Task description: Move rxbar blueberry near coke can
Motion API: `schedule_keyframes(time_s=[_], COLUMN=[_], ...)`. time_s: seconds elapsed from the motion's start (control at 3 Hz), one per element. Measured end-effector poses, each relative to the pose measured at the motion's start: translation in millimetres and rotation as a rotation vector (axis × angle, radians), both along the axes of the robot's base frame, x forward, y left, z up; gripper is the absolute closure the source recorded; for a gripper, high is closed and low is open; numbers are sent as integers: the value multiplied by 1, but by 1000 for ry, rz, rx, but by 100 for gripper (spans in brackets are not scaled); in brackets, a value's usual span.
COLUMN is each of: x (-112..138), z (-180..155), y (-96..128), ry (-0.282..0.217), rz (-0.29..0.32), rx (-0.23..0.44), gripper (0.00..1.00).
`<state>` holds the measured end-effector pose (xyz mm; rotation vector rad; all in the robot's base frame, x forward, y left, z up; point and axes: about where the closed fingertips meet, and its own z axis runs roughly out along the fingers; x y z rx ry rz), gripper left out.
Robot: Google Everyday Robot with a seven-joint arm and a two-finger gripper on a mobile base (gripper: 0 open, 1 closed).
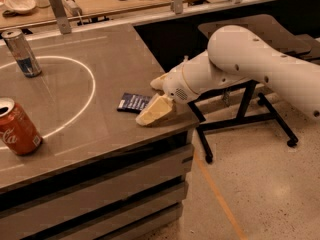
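Observation:
The rxbar blueberry [133, 103], a flat dark navy wrapper with white lettering, lies on the grey table near its right front corner. My gripper [150, 100] reaches in from the right at table height. Its cream fingers [156, 111] are spread, one in front of the bar's right end and one behind it, and the bar rests on the table. The coke can [18, 129], red with white script, stands upright at the table's left front, far left of the bar.
A taller silver-and-blue can [22, 53] stands at the back left, on a white circle line [90, 91] painted on the table [100, 149]. The table's right edge is just beside the gripper. A black metal stand [250, 114] is on the floor to the right.

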<state>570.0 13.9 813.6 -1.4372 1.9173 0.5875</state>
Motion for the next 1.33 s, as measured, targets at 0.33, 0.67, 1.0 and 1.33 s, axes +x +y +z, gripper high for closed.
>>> schedule_keyframes(time_s=[0.33, 0.67, 1.0, 1.33], x=[0, 0, 0, -1], z=[5, 9, 12, 15], y=[0, 0, 0, 7], ry=[0, 0, 0, -26], rz=[0, 0, 0, 12], rx=[0, 0, 0, 19], gripper=[77, 99, 100, 100])
